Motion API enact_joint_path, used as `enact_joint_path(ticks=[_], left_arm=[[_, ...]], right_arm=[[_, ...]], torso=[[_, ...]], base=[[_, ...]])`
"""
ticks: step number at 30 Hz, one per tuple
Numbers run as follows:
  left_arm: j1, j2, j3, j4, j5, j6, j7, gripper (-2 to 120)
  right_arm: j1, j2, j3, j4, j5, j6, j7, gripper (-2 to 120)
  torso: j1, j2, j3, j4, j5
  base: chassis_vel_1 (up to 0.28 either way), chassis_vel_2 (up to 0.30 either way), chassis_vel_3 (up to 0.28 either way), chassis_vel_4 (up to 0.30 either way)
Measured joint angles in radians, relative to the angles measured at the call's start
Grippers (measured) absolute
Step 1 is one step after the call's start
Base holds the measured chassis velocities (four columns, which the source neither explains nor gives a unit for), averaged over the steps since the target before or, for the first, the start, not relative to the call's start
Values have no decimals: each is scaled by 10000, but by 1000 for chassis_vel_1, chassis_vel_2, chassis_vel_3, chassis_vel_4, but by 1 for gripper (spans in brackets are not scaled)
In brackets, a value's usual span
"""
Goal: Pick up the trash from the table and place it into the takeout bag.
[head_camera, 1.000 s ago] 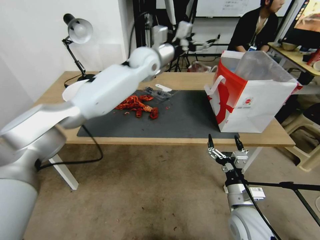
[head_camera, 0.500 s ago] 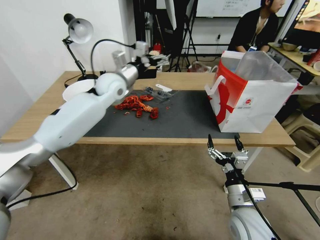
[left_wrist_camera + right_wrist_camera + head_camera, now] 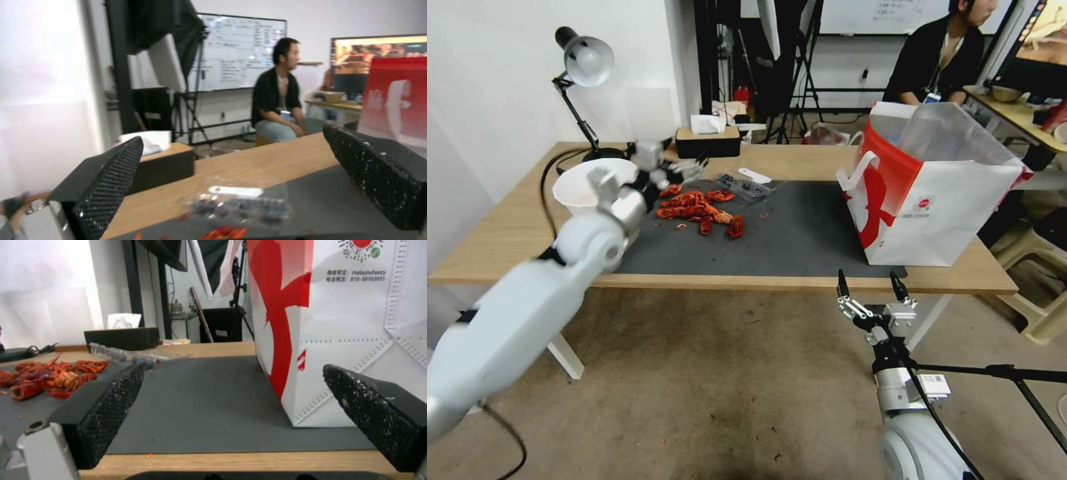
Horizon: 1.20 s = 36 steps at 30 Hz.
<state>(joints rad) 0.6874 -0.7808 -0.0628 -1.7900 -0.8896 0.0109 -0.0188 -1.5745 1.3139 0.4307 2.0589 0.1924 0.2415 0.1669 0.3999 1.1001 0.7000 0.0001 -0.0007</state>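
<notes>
Left hand (image 3: 684, 170): fingers spread wide, holding nothing, high over the far left edge of the mat (image 3: 800, 233), just beyond the red scraps.
Right hand (image 3: 870, 293): fingers wide apart, empty, above the tabletop (image 3: 507, 227) front edge, short of the mat's right end.
Trash, red scraps (image 3: 700, 210): heaped on the mat's left part.
Trash, clear plastic packet (image 3: 744, 187): flat at the mat's far edge, just beyond the scraps.
White bowl (image 3: 587, 187): off the mat, at its left end.
Takeout bag (image 3: 927, 193): upright on the mat's right end, mouth open, clear liner standing above the rim.
Tissue box (image 3: 707, 141): beyond the mat, near the tabletop's back edge.
</notes>
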Motion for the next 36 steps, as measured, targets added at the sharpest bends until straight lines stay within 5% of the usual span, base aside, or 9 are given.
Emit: enact_joint_path(ticks=[6, 17, 36], left_arm=[[2556, -282, -1789, -995, 1459, -218, -274, 100], [5749, -1413, -3525, -1909, 3439, -506, -519, 100], [7604, -2782, -4604, -1982, 4577, -1377, -317, 100]], right_arm=[[-154, 58, 2, 6, -146, 23, 0, 100], [-343, 126, 128, 75, -356, 131, 34, 100], [-543, 576, 284, -55, -1084, 314, 121, 100]], torso=[[0, 0, -1, -4, 8], [0, 0, -2, 2, 6], [0, -1, 0, 2, 7]], base=[[0, 0, 0, 0], [0, 0, 0, 0], [0, 0, 0, 0]])
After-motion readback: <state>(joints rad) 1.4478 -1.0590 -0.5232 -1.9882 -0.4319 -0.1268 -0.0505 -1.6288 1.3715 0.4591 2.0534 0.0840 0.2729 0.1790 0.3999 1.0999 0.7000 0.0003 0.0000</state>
